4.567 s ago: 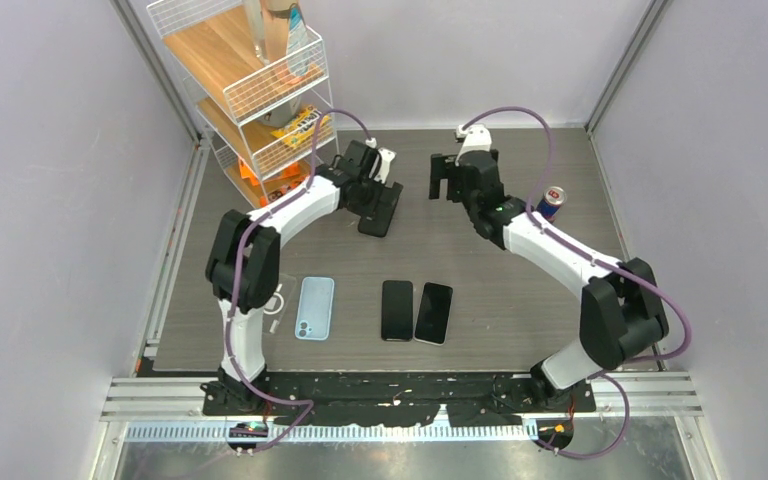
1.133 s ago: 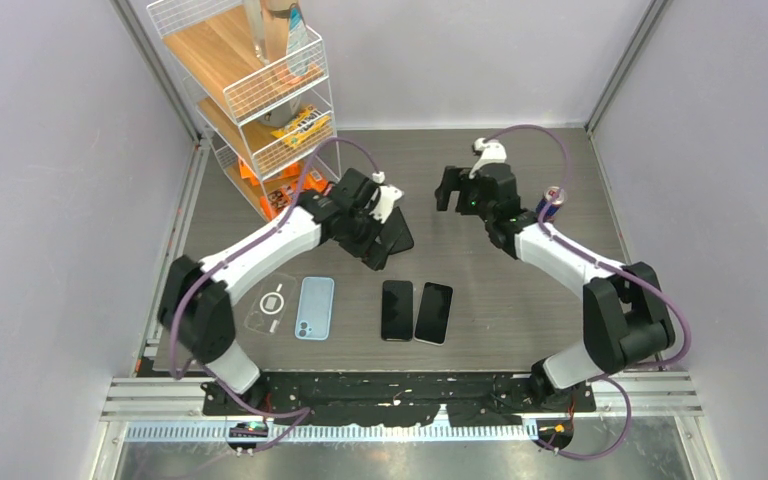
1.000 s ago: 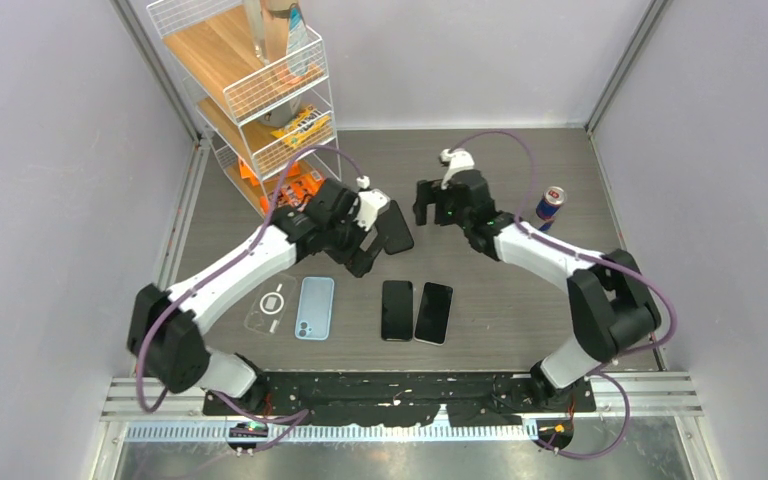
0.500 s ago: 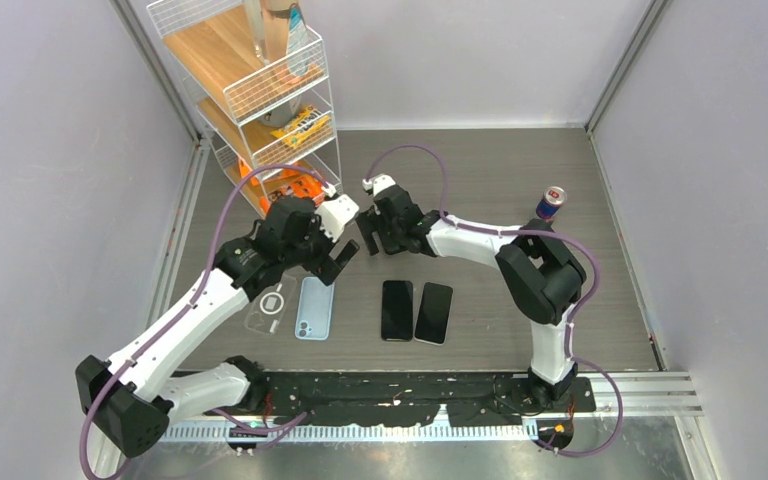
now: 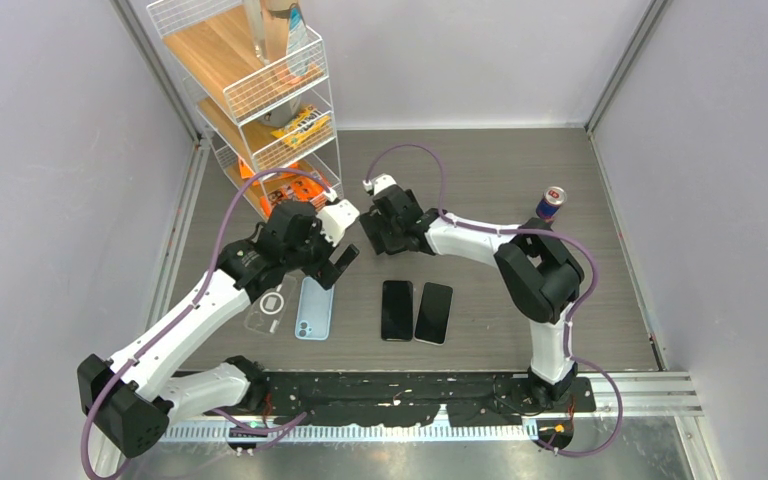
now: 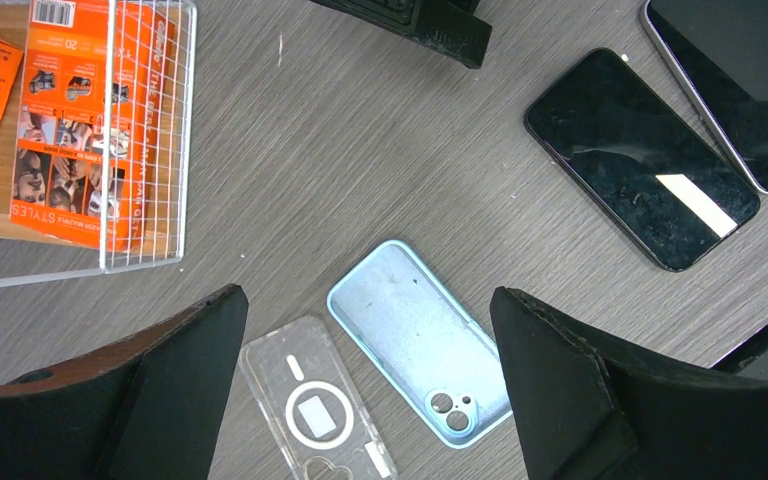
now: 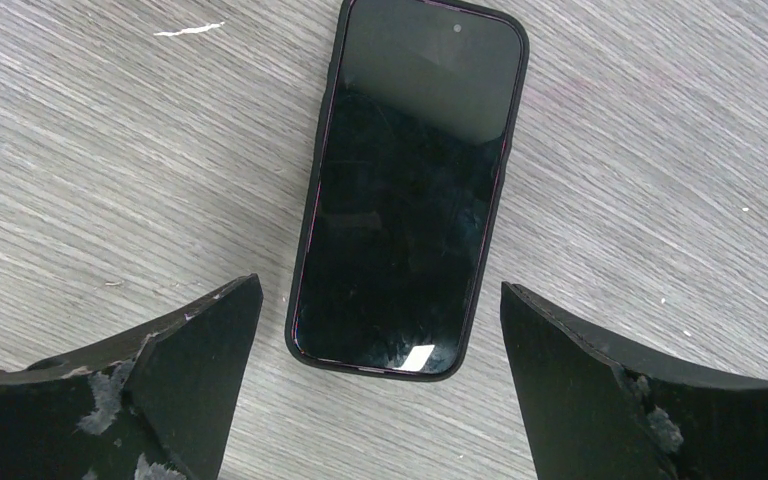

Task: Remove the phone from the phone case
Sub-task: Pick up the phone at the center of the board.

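Both arms have swung in toward the near left over the past second, and the left gripper point(image 5: 338, 262), which was carrying the dark phone a moment ago, has let it go and pulled away. Its fingers are now spread wide with nothing between them. The left wrist view shows that gripper point(image 6: 368, 298) hanging over the pale blue phone case point(image 6: 410, 335), which lies flat just beside the clear plastic case with a white ring point(image 6: 310, 410). In the overhead view, the blue case point(image 5: 315, 308) sits to the right of the clear one point(image 5: 270, 305). Now the right gripper point(image 5: 378, 232), which has come across to the middle of the dark grey wood-grain table point(image 5: 480, 170), also has its fingers as wide as they go and grips nothing. Straight below the right gripper point(image 7: 380, 290) lies the black phone in its black case point(image 7: 410, 190), screen up, flat on the table and untouched (the case rim wraps the glass all round, so the phone is not out). From above that phone is mostly hidden under the gripper. Nearer, two bare black phones point(image 5: 397, 310) point(image 5: 434, 313) lie side by side. At the far left stands the white wire shelf rack point(image 5: 260, 100) with orange packets point(image 6: 65, 110) on its bottom tier, and far right a red and blue drink can point(image 5: 552, 203) stands upright.
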`<state>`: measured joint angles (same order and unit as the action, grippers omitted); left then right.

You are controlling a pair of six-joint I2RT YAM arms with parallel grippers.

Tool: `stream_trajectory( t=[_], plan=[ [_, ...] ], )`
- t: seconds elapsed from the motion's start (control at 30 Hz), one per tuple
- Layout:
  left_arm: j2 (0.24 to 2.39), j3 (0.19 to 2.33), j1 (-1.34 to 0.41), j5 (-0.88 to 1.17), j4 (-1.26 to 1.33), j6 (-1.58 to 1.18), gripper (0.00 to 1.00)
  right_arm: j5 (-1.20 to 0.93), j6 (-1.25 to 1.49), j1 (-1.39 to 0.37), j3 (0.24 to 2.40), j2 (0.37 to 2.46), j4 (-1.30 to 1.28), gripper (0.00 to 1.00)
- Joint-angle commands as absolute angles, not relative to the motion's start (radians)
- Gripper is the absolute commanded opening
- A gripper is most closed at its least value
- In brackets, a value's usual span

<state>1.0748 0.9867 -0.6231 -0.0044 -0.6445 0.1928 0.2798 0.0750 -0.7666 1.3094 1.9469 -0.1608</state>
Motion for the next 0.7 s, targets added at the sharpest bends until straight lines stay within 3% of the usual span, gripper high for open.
stream_trajectory(
  t=[0.0,0.67],
  plan=[
    [1.070,1.006,-0.619,-0.005,-0.623,0.207,0.96,0.280,0.068,-0.771,1.356,1.966,-0.163,0.95],
    [1.107,1.023,-0.618,0.046,-0.620,0.194,0.96,0.145,0.147,-0.700,1.365,2.013,-0.191,0.95]
  ],
)
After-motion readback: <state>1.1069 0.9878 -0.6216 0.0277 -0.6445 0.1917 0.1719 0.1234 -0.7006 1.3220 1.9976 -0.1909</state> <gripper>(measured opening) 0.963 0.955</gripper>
